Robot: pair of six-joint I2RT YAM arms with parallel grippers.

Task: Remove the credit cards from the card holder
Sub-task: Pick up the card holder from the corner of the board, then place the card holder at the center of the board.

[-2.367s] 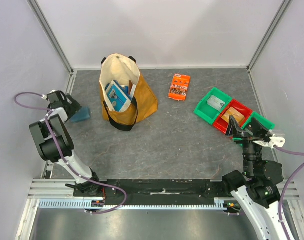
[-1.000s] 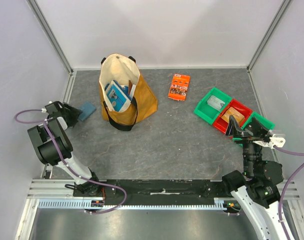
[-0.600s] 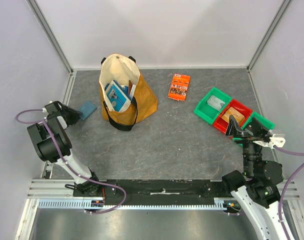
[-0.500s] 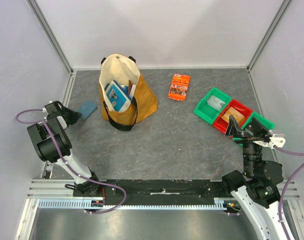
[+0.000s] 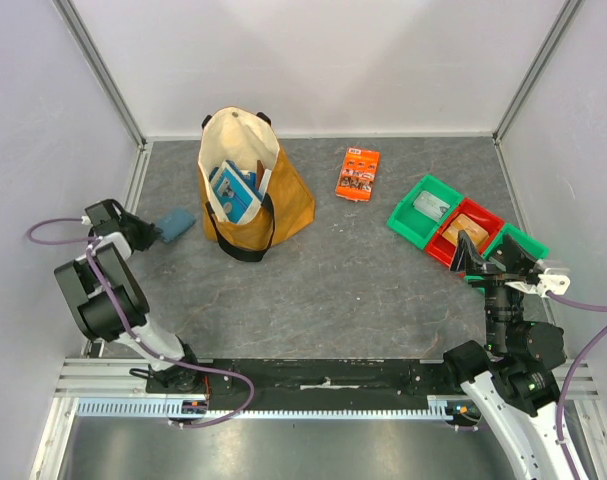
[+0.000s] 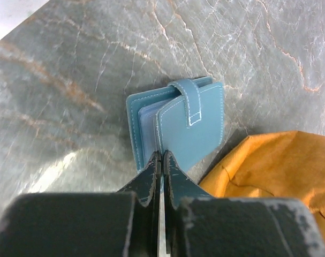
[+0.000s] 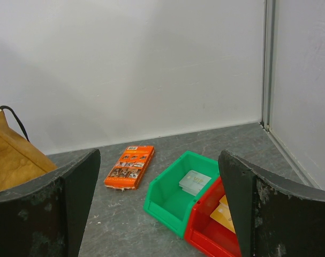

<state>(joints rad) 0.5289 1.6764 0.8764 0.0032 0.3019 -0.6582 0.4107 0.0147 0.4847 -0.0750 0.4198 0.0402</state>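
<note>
The right pincer (image 7: pixel 158 158) hangs wide open and holds nothing, just short of the green bin (image 7: pixel 175 198) and red bin (image 7: pixel 216 225). The left pincer (image 6: pixel 161 156) is pinched tight on the near edge of the blue card holder (image 6: pixel 191 128). The card holder lies on the counter (image 6: pixel 71 64) at the left, beside the brown bag (image 5: pixel 253 195). An orange packet (image 7: pixel 129 167) lies farther back.

Card holder (image 6: pixel 178 126) near edge hidden behind left pincer (image 6: pixel 161 156); red bin (image 7: pixel 202 230) cropped at bottom.
</note>
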